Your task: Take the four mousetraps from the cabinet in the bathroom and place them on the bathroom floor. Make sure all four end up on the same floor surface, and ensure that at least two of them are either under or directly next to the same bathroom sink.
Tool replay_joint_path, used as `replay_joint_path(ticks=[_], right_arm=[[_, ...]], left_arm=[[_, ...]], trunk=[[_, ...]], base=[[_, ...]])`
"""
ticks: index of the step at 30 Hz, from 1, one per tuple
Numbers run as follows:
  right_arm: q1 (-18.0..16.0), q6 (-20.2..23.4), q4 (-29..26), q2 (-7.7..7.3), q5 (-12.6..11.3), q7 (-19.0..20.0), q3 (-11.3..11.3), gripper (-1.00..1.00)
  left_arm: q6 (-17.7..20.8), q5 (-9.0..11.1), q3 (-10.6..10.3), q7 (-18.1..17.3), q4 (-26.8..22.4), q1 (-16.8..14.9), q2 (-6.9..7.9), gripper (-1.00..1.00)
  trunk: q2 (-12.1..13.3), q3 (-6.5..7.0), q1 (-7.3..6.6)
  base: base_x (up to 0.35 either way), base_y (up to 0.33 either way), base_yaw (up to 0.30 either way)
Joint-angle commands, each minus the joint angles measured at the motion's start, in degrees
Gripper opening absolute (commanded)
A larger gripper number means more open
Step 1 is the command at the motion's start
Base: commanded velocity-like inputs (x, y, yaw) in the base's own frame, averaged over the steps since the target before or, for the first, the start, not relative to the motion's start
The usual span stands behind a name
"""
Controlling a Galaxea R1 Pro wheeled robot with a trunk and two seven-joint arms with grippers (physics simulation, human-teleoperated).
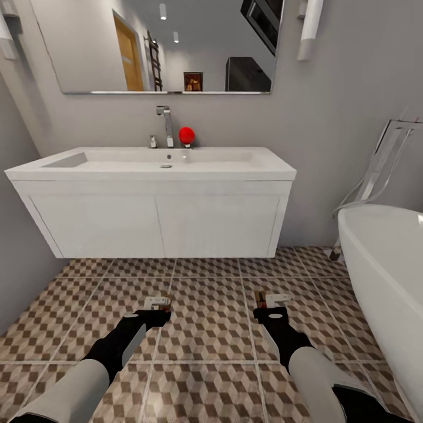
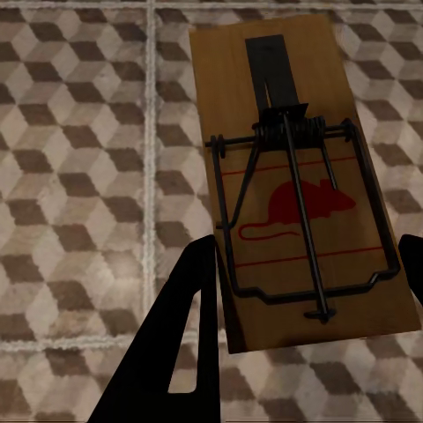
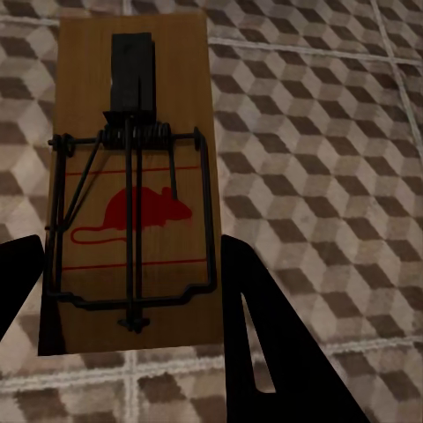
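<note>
In each pincer (image 2: pixel 300 291), 1 unlettered mousetrap (image 2: pixel 300 176).

No words, brand names or numbers can be read anywhere. The only printed sign is a red mouse silhouette with thin red lines, on the tan wooden mousetrap board (image 2: pixel 300 185) between the left end effector's fingers, and the same on the board (image 3: pixel 132 189) between the right end effector's fingers.

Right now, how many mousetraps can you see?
2. One mousetrap is held in the left claw and the other mousetrap in the right claw, both above the bathroom floor before the sink. Others may be elsewhere.
</note>
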Motion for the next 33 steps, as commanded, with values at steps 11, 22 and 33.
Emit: replay_joint_path(ticks=[11,22,33], right_arm=[[-0.02,0.34,-0.02,0.20,0.23,-0.32,-0.21,-1.00],[-0.02,0.37,-0.01,0.15,0.61,-0.41,-0.08,-1.00],[-0.02,0.18,-0.01,0.14,0.89,-0.41,-0.01,-1.00]], left_arm=[[0.18,0.58,-0.24,0.15,2.43,-0.04,-0.01,-1.00],[0.20,0.65,-0.21,-0.48,4.58,-3.12,-0.04,-1.00],[0.10,0.58,-0.21,-1.91,4.88,-3.73,0.00,-1.00]], trunk=[[-0.02,-1.10,-0.01],[-0.02,-2.15,-0.01],[-0.02,-3.19,-0.01]], base=[[0.000,0.000,0.020],[0.000,0.000,0.089],[0.000,0.000,0.108]])
